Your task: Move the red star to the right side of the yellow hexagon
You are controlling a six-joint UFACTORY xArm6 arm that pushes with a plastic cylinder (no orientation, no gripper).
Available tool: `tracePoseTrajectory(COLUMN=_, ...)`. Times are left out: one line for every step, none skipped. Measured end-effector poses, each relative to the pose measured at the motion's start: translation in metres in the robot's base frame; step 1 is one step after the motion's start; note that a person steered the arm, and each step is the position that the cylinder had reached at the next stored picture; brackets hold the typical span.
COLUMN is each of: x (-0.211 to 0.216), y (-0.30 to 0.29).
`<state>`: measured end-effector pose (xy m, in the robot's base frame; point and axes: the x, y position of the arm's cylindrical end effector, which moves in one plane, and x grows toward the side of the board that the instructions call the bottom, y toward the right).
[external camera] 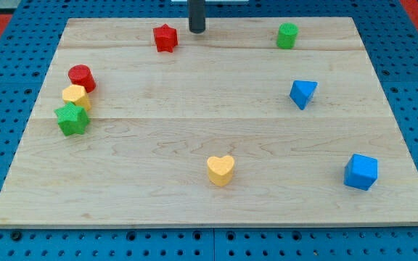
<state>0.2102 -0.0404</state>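
The red star [165, 38] lies near the top of the wooden board [216, 210], left of centre. My tip [197, 30] stands just to the star's right, a small gap apart. The yellow hexagon [75, 96] sits at the view's left edge of the board, wedged between a red cylinder [82, 77] above it and a green star [72, 119] below it. The red star is well to the upper right of the hexagon.
A green cylinder [287, 35] stands at the top right. A blue triangular block [302, 93] lies right of centre. A blue cube [361, 172] sits at the lower right. A yellow heart [220, 170] lies at the bottom centre. Blue pegboard surrounds the board.
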Motion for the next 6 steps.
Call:
tracePoseTrajectory(x=0.046, y=-0.077)
tracePoseTrajectory(x=0.106, y=-0.123)
tracePoseTrajectory(x=0.111, y=-0.108)
tracePoseTrajectory(x=0.120, y=-0.085)
tracePoseTrajectory(x=0.133, y=-0.072)
tracePoseTrajectory(x=0.170, y=-0.085)
